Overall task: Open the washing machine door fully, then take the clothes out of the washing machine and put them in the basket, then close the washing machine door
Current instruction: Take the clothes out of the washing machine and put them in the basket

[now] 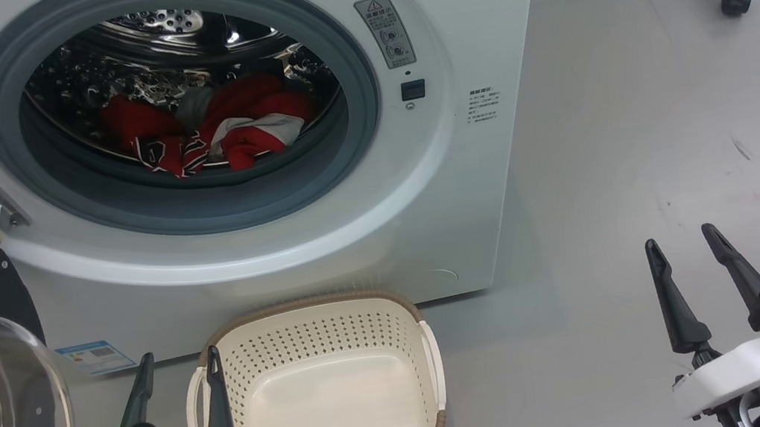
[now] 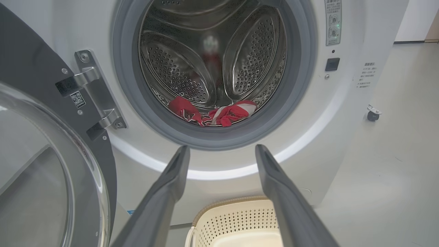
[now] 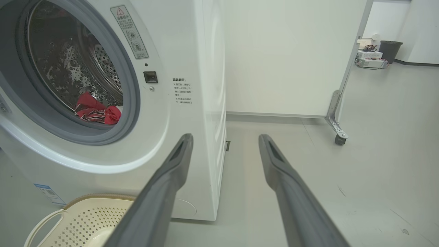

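**Red clothes up ahead of left tool**

I had both tools spread wide, empty. The clothes lay low in the washing machine, beyond the basket. Left tool sat at the basket's rim, nearer I reckoned; right tool was well off right.

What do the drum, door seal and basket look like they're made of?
Drum: likely stainless steel, polished; mirror glints, punched holes.
Door seal: matte grey, probably rubber.
Basket: cream moulded plastic, slight sheen, perforated walls; brown woven-look rim, maybe plastic too.
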